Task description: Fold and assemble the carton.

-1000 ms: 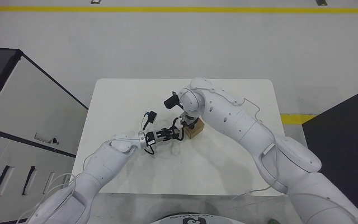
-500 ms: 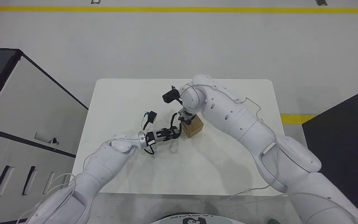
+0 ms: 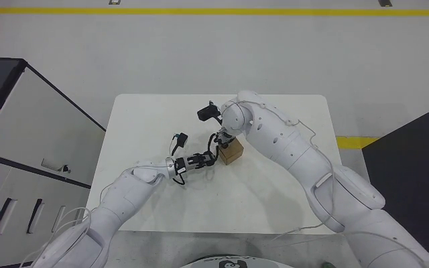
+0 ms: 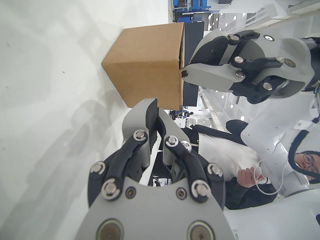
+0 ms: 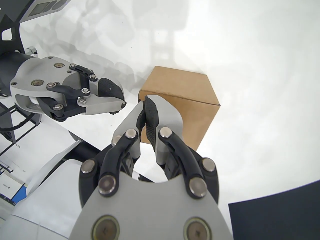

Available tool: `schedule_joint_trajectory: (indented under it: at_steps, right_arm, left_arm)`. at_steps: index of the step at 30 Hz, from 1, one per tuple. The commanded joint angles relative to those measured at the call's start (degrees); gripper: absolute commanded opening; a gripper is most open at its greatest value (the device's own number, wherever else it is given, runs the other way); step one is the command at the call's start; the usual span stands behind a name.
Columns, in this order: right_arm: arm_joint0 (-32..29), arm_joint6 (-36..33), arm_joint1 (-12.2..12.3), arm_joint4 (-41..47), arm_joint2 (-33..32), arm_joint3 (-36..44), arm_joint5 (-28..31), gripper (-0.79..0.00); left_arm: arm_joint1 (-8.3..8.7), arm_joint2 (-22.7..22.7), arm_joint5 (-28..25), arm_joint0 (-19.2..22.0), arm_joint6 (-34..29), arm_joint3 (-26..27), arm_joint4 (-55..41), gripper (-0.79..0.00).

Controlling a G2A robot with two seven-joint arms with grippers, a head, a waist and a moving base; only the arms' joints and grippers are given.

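A small brown carton [image 3: 232,156] stands closed on the white table [image 3: 281,194], near its middle. My left gripper [image 3: 212,159] lies low on the table just beside the carton [image 4: 145,68], shut with nothing between its fingers [image 4: 151,111]. My right gripper [image 3: 220,141] comes down from above, also shut, its tips resting against the carton's upper edge [image 5: 185,93] on the side facing the left gripper. In the left wrist view the right gripper [image 4: 185,73] touches the carton's top corner. In the right wrist view the left gripper [image 5: 121,104] sits a short gap from the box.
A black-edged cabinet [image 3: 27,100] stands off the table's left side and a dark panel [image 3: 402,154] off its right. Bare table surface lies all around the carton.
The right arm's wrist has turned and shifted slightly toward the far right while its fingertips stay at the carton. The left arm and the carton have held still.
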State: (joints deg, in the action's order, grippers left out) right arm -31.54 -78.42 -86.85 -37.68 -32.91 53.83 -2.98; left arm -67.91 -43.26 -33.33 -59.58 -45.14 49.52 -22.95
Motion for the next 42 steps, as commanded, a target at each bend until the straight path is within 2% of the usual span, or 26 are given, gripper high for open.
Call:
schedule_joint_trajectory:
  at_steps: [1,13,17,21,23,24,25,30,40,42]
  right_arm:
    - [0.1,0.0,-0.2,0.3,0.1,-0.9,0.2,-0.785]
    - [1.0,1.4,-1.1,2.1,-0.9,-3.7,0.9,-0.785]
    - [0.3,1.9,0.3,4.7,-4.8,-2.0,1.6,-0.785]
    - [-2.4,1.5,3.0,8.7,-11.6,1.4,4.2,-0.782]
    - [-4.8,0.7,4.6,11.4,-15.9,3.8,6.5,-0.425]
    - [-6.2,0.1,5.5,12.9,-18.3,5.1,7.9,-0.132]
    - [-7.7,-0.4,6.4,14.1,-20.8,6.3,9.0,-0.003]
    - [-14.6,-3.0,9.7,19.7,-30.5,13.2,12.7,0.000]
    - [-14.6,-3.0,9.7,19.7,-30.5,13.2,12.7,0.000]
    - [-15.9,-1.2,10.0,20.5,-31.6,13.6,13.9,0.000]
  left_arm:
    - [0.00,0.0,0.0,0.0,0.0,0.0,0.0,-0.785]
    - [0.00,0.0,0.0,0.0,0.0,0.0,0.0,-0.785]
    - [0.00,0.0,0.0,0.0,0.0,0.0,0.0,-0.785]
    - [0.00,0.0,0.0,0.0,0.0,0.0,0.0,-0.785]
    - [0.00,0.0,0.0,0.0,0.0,0.0,0.0,-0.785]
    - [0.00,0.0,0.0,0.0,0.0,0.0,0.0,-0.785]
    - [0.00,0.0,0.0,0.0,0.0,0.0,0.0,-0.785]
    - [0.00,0.0,0.0,0.0,0.0,0.0,0.0,-0.785]
    - [0.00,0.0,0.0,0.0,0.0,0.0,0.0,-0.785]
    - [0.00,0.0,0.0,0.0,0.0,0.0,0.0,-0.785]
